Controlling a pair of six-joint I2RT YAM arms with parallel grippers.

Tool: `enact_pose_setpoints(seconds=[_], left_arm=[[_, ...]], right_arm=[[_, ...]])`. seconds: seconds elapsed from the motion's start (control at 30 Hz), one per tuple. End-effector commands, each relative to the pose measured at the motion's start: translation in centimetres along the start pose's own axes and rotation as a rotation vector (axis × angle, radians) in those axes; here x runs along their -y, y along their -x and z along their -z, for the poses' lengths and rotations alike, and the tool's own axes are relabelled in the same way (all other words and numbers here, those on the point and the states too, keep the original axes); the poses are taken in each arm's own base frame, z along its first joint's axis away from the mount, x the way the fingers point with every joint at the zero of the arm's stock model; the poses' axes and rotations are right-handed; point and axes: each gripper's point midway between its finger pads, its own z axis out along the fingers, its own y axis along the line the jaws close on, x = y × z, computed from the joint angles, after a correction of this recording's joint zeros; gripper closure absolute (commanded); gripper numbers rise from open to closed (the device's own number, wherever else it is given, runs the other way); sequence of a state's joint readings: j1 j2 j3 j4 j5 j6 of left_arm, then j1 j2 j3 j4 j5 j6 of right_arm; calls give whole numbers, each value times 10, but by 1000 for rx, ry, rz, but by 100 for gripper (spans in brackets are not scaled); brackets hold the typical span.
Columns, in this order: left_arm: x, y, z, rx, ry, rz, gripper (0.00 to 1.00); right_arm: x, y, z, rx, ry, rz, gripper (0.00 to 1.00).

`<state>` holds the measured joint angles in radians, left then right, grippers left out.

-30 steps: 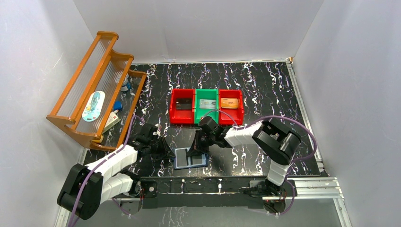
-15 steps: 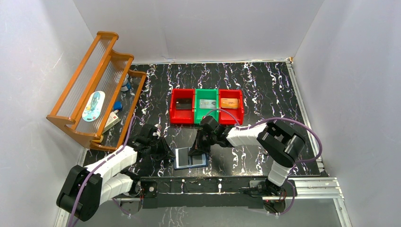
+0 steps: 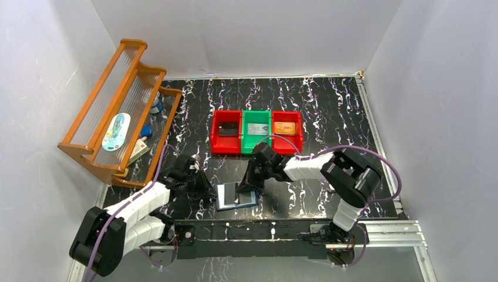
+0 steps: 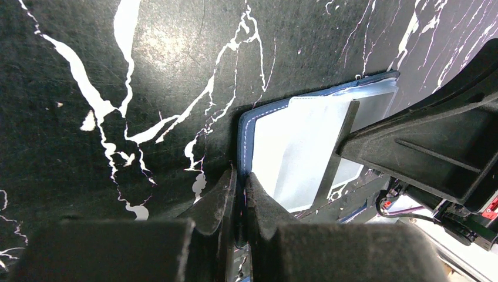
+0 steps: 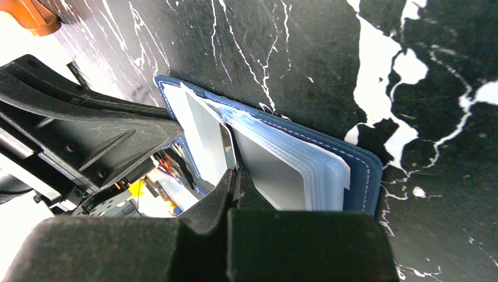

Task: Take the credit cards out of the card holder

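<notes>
A small navy-blue folding card holder (image 3: 228, 197) lies open on the black, white-veined marble-pattern table (image 3: 329, 106), close to the near edge and between the two arms. Its pale blue-grey clear plastic sleeves (image 5: 293, 158) are fanned upward. A thin grey rectangular plastic credit card (image 5: 205, 138) stands tilted up from the open holder, with its far end among the sleeves; whether it has fully left its sleeve cannot be told. The right gripper (image 5: 235, 174) pinches the card's near edge, jaws together on it. The left gripper (image 4: 241, 175) clamps the stitched left edge of the holder's cover, jaws pressed together on it and low against the table. Behind them three open plastic bins sit side by side and touching: a red bin (image 3: 218, 140) holding a dark card, a green bin (image 3: 256, 143) holding a silver-grey card, and a second red bin (image 3: 298, 138) holding an orange card. An orange wooden rack (image 3: 88, 114) with ribbed clear panels leans along the left wall.
</notes>
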<state>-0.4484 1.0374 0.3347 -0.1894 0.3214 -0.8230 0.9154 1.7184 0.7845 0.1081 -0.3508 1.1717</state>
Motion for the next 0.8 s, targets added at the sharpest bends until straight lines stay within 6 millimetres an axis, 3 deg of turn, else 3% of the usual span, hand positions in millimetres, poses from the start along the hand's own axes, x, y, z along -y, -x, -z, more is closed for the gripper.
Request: enact_pose_setpoints(seconds=[0.0, 0.1, 0.2, 0.27, 0.37, 0.57, 0.7, 0.77], left_arm=[[-14, -6, 3, -11, 68, 4, 100], [-9, -2, 6, -5, 60, -3, 100], [1, 5, 13, 13, 47, -18, 69], [9, 13, 20, 38, 41, -35, 59], [24, 24, 33, 71, 23, -71, 53], [68, 33, 50, 66, -129, -155, 48], [102, 11, 49, -91, -348, -208, 53], [105, 2, 44, -153, -384, -215, 56]], right_arm=[[1, 1, 6, 3, 14, 13, 100], [1, 1, 4, -2, 14, 12, 100], [1, 1, 2, -6, 13, 12, 100], [3, 0, 1, -13, 9, 10, 100], [5, 0, 1, -10, 5, 7, 100], [7, 1, 2, -1, -5, 9, 100], [8, 1, 1, -1, -8, 5, 100], [8, 2, 0, -1, -7, 6, 100]])
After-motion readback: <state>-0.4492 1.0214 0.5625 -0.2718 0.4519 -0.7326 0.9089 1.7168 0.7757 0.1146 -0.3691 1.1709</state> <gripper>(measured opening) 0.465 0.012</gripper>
